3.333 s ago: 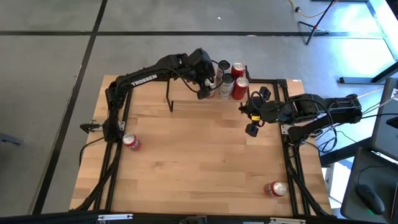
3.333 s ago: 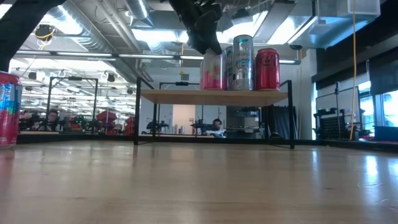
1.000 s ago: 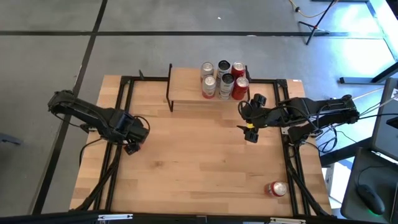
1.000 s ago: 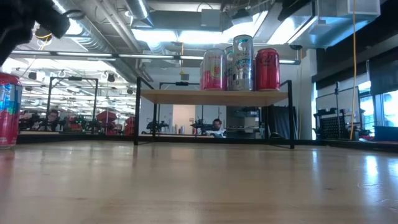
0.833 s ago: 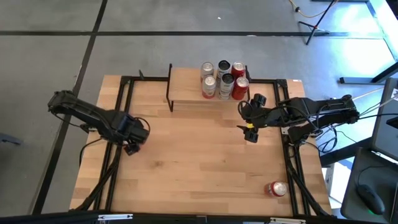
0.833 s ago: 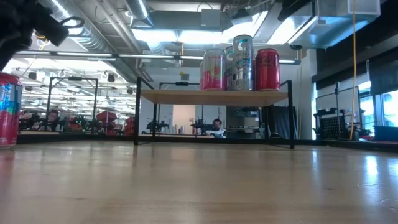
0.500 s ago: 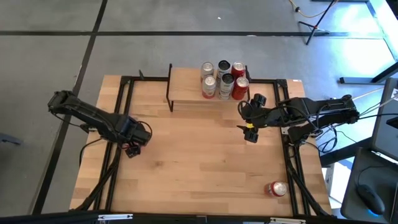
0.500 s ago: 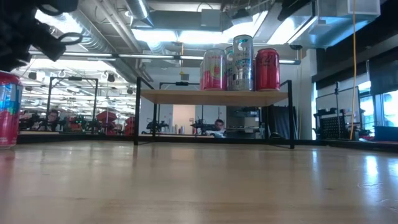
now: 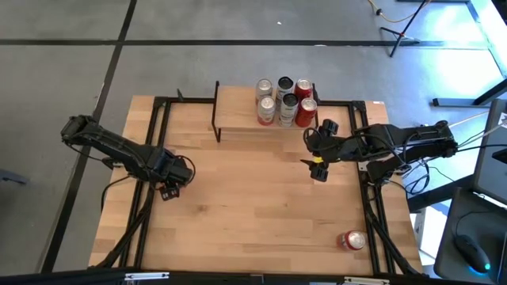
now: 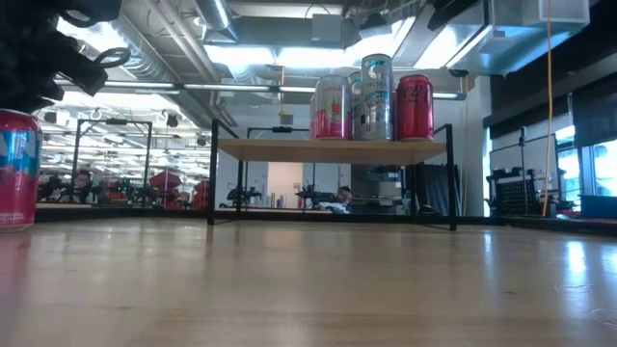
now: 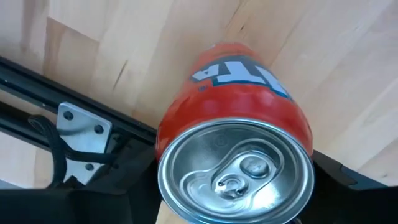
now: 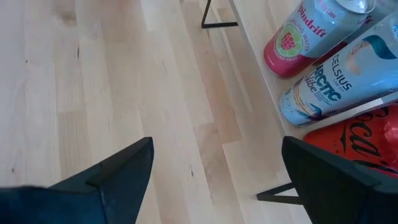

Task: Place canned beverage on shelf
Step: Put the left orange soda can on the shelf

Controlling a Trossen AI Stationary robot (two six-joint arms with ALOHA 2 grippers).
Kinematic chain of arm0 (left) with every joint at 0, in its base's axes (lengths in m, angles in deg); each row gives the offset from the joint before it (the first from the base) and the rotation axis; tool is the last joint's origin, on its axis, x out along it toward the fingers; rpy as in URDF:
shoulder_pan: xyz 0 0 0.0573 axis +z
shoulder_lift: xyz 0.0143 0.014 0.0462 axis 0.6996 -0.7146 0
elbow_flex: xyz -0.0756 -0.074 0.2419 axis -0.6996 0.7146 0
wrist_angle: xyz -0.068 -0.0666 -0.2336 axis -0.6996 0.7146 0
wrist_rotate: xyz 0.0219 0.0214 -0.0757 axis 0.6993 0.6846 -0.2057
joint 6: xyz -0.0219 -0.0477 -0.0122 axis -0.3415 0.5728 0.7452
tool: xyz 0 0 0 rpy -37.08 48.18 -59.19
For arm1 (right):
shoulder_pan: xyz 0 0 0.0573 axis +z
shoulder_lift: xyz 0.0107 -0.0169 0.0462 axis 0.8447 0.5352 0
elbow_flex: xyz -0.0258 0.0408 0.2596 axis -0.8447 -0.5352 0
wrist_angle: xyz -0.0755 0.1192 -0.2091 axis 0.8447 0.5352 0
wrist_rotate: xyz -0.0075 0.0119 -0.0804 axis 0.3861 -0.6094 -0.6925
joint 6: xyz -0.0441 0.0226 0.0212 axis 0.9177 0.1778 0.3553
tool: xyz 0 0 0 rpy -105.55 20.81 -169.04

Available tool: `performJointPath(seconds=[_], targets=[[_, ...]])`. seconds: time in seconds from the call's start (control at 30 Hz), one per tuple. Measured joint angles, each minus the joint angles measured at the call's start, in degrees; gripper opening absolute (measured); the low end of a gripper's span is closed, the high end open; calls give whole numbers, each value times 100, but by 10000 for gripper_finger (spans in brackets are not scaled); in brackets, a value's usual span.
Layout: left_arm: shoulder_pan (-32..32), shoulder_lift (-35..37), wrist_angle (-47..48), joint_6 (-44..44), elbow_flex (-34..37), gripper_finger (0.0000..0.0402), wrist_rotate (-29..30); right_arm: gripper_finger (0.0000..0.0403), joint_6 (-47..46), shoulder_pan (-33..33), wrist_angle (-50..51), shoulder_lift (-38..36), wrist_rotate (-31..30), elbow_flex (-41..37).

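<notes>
A red can (image 11: 236, 106) stands upright on the table near its left edge; the low view shows it at the far left (image 10: 17, 169). My left gripper (image 9: 168, 190) is right above it, shut on it, and hides it in the high view. The shelf (image 9: 238, 107) stands at the table's far edge on thin black legs, with several cans (image 9: 283, 101) upright on its right half. My right gripper (image 9: 317, 161) hovers open in front of the shelf's right end, with only bare tabletop (image 12: 205, 155) between its fingers. My left gripper comes at the can from above, pointing down. Its two dark fingers (image 11: 124, 186) stand on opposite sides of the can's upper side wall (image 11: 166, 140), just under the rim. The can is upright, lid toward the wrist camera, its bottom (image 10: 14, 224) at the tabletop.
Another red can (image 9: 352, 240) stands upright near the table's near right corner. A black metal frame (image 9: 158, 103) runs along the table's edges. The middle of the tabletop (image 9: 253, 198) is bare wood, and the shelf's left half is bare plank.
My left gripper has gone a long way from the shelf toward the table's left edge and down over the red can. In the low view the can has shifted a little toward the table's middle and still stands upright.
</notes>
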Motion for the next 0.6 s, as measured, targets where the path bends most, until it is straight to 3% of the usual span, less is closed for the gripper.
performJointPath(seconds=[0.1,0.27,0.47,0.6], targets=[[1,-20,38,-192,-199,256,71,347,0,0,-27,0,41,0],[2,-13,95,-270,-1127,256,385,347,2,-2,-455,2,80,0],[145,-354,65,-539,-2727,256,873,340,51,-1,-1526,35,413,3],[188,-947,58,-1180,-3998,256,1364,293,169,-1,-2251,144,789,4]])
